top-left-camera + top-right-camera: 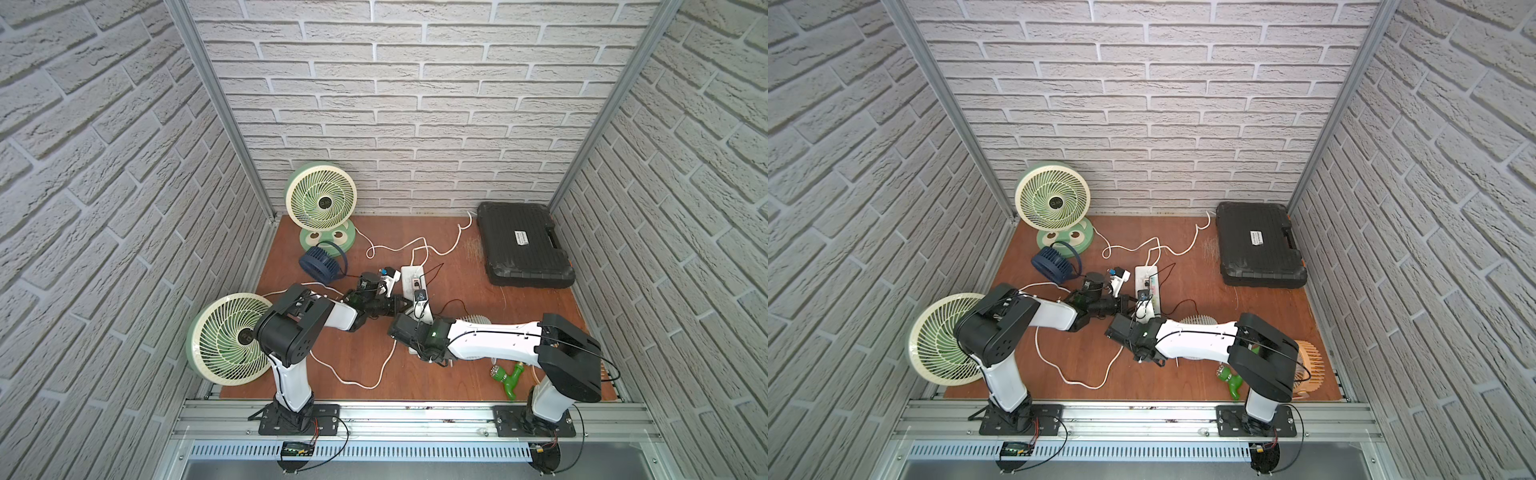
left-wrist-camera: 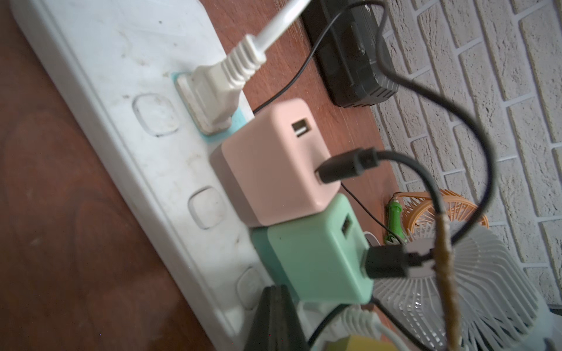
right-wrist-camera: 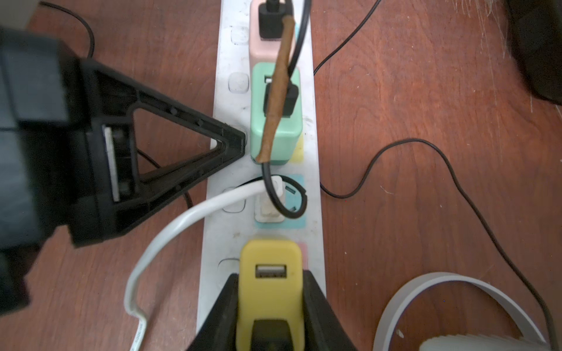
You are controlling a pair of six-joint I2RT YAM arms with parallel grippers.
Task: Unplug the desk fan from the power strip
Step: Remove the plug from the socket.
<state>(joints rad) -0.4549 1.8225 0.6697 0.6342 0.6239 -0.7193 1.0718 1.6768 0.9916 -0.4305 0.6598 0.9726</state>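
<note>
The power strip (image 1: 409,277) lay in the middle of the wooden table (image 1: 457,374), its long side running from near to far. In both top views the two arms met over it.

Along its row, from far to near, sat:
- a white plug (image 2: 209,94)
- a pink adapter (image 2: 267,158)
- a green adapter (image 2: 316,252)
- a second white plug (image 3: 269,209)
- a yellow adapter (image 3: 270,291)

Black cables (image 2: 474,127) ran into the pink and green adapters, and one of them carried a brown wrapping (image 3: 279,76).

The right gripper (image 3: 270,304) was clamped on the yellow adapter at the strip's near end, one finger against each of its sides. The left gripper (image 3: 240,141) reached in from the left. Its fingers were pressed together with nothing between them, and the tip rested on the strip's left edge, just beside the green adapter.

A tall green fan (image 1: 321,202) stood in the far left corner, with a small navy fan (image 1: 318,264) just in front of it. A large green fan (image 1: 228,338) leaned at the near left, behind the left arm. A white fan (image 2: 441,288) lay partly under the right arm. An orange fan (image 1: 1308,365) sat at the near right, and a black case (image 1: 523,245) lay at the far right.
</note>
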